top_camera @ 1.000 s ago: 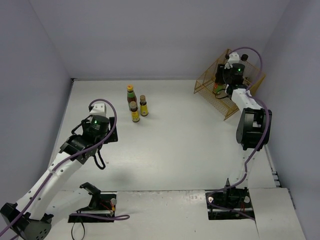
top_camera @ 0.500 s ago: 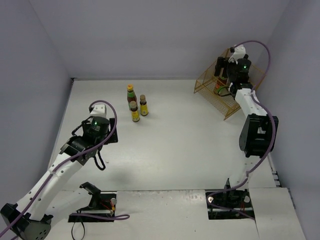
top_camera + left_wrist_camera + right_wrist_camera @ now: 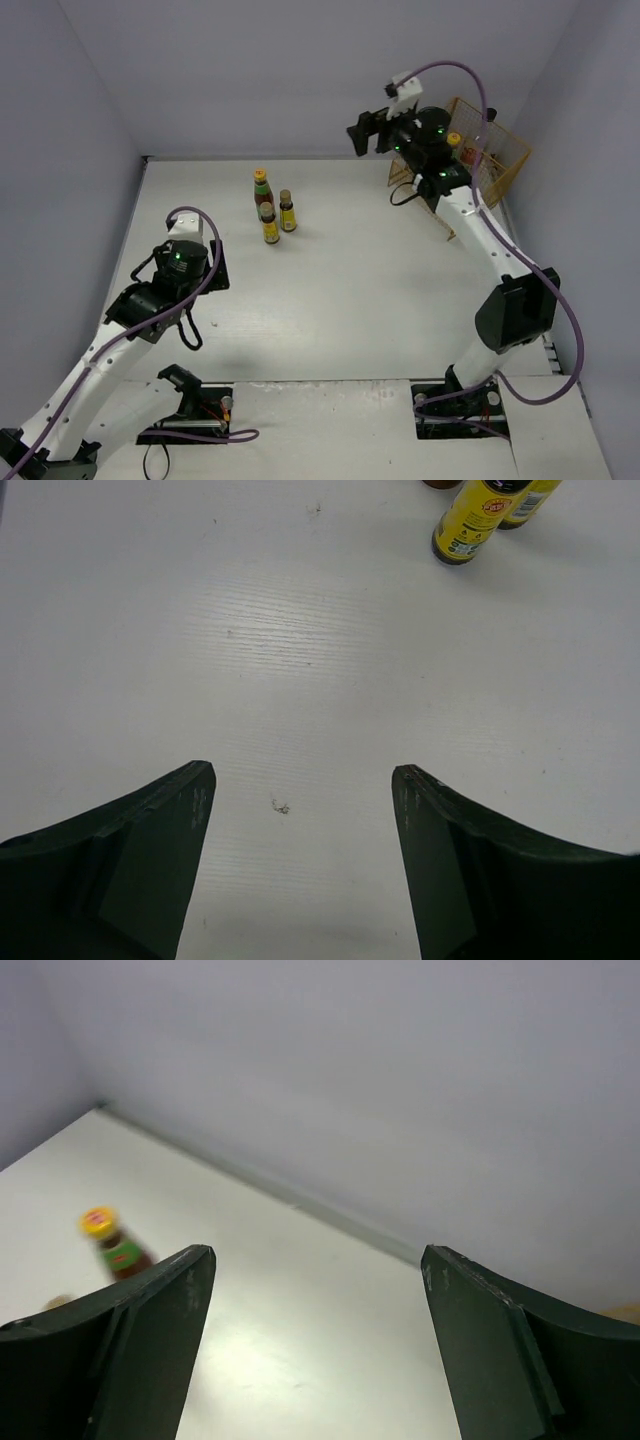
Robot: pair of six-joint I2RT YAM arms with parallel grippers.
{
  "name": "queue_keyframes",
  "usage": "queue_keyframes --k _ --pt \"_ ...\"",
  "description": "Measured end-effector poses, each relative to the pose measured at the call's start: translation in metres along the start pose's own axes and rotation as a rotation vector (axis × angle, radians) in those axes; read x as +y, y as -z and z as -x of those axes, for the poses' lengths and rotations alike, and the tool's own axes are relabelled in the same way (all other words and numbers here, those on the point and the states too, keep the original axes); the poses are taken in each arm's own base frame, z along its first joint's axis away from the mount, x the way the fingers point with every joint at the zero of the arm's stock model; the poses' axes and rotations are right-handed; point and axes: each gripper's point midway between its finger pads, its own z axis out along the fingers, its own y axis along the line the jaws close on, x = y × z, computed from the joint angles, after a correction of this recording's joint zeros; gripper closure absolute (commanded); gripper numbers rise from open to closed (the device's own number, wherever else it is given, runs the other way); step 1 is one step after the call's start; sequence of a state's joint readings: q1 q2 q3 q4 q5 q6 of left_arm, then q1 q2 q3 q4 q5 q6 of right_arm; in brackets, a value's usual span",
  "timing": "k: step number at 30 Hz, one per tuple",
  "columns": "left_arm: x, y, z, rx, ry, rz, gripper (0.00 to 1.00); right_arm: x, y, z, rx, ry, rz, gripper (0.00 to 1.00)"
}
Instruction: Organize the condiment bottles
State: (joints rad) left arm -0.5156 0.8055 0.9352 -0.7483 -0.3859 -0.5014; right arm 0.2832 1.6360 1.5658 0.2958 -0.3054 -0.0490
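**A:** Where are the bottles [image 3: 269, 224]?

**B:** I see three standing close together at 11 o'clock on the table [image 3: 350, 280]. One red bottle [image 3: 262, 186] has a yellow top. Two short brown bottles [image 3: 287, 212] have yellow labels. Another yellow cap [image 3: 454, 139] shows at the wire basket [image 3: 505, 160], at 2 o'clock.

**A:** And your grippers?

**B:** My left gripper [image 3: 303, 770] is spread wide and empty, low over the white table. My right gripper [image 3: 315, 1250] is spread wide and empty too, up by the pale purple walls [image 3: 300, 70].

- Left arm [image 3: 105, 350], right arm [image 3: 478, 235]: white links, black joints, one green light each.
- Purple cable [image 3: 445, 66] runs along each arm.
- Left tool [image 3: 303, 775], right tool [image 3: 318, 1255]: dark matte tapered fingers.
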Motion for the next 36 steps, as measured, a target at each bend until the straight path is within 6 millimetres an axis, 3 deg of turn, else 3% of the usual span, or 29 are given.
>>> queue_keyframes --k 1,5,8,11,14,21,36 --pt "0.001 0.002 -0.001 0.000 0.000 0.000 0.29 0.008 -0.003 -0.003 0.009 -0.004 0.020 0.13" --pt "0.006 0.009 -0.004 0.000 0.004 0.000 0.29 0.091 -0.031 -0.029 0.069 -0.019 0.209 0.11" --pt "0.011 0.014 -0.008 0.008 0.004 0.004 0.29 0.140 -0.050 -0.060 0.122 -0.024 0.310 0.10" --pt "0.015 0.017 -0.012 0.020 0.000 0.011 0.29 0.182 -0.068 -0.093 0.175 -0.027 0.390 0.09" --pt "0.019 0.020 -0.016 0.035 -0.003 0.026 0.29 0.207 -0.081 -0.122 0.218 -0.031 0.434 0.08" --pt "0.026 0.029 -0.013 0.040 0.007 0.046 0.29 0.226 -0.109 -0.166 0.265 -0.046 0.463 0.08" --pt "0.036 0.039 -0.012 0.034 0.026 0.078 0.29 0.242 -0.142 -0.189 0.233 -0.047 0.469 0.21"
